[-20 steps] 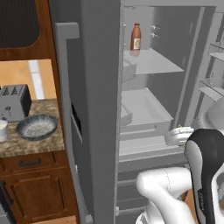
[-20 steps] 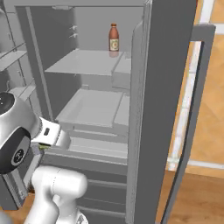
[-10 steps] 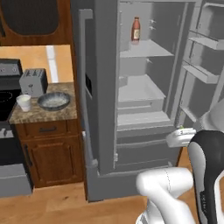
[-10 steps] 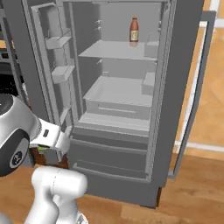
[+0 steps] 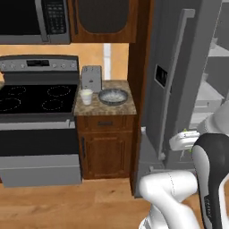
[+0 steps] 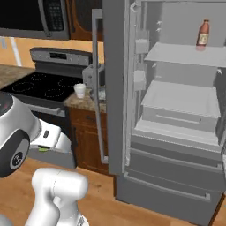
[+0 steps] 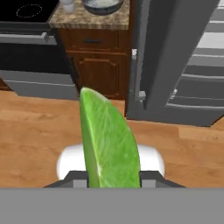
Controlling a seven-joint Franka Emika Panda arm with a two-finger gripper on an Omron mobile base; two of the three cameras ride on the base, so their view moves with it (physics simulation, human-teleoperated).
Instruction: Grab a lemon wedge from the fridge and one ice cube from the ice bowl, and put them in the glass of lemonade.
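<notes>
Close to the hand camera, the green lemon wedge (image 7: pixel 109 140) stands upright with my gripper (image 7: pixel 109 177) shut on it. The hand (image 5: pixel 184 139) hangs low in front of the grey fridge (image 5: pixel 179 67), whose doors stand open on nearly bare shelves (image 6: pixel 181 99). On the small granite counter left of the fridge sit the whitish glass of lemonade (image 5: pixel 86 96) and, to its right, the speckled ice bowl (image 5: pixel 113 96). Both also peek in at the top of the hand view, the glass (image 7: pixel 68 3) and the bowl (image 7: pixel 101 4), well away from the gripper.
A toaster (image 5: pixel 91 78) stands behind the glass and bowl. A black stove (image 5: pixel 36 96) with a microwave (image 5: pixel 36 20) above it adjoins the counter on the left. A red-brown bottle (image 6: pixel 202 33) is on the top fridge shelf. The open fridge door (image 6: pixel 112 88) juts out just right of the counter.
The base has backed away and turned left, so the whole scene shifted: the fridge slid right, and the counter, stove and microwave came into view. The gripper stays shut on the wedge.
</notes>
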